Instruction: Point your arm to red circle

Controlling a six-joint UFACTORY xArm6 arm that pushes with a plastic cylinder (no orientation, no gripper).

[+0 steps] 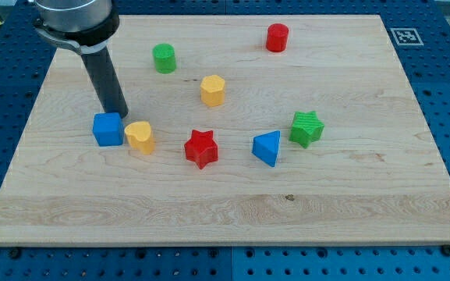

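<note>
Jaws are absent: my tip (121, 115) sits at left of frame, just above the blue cube (108, 129). Red circle (278, 37) waits upper right, well apart; pointing remains undone.

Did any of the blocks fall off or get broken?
No, nothing stands out. All eight blocks sit whole on the wooden board. My tip rests just above the blue cube, near the yellow block, far from the red circle at the view's top.
</note>
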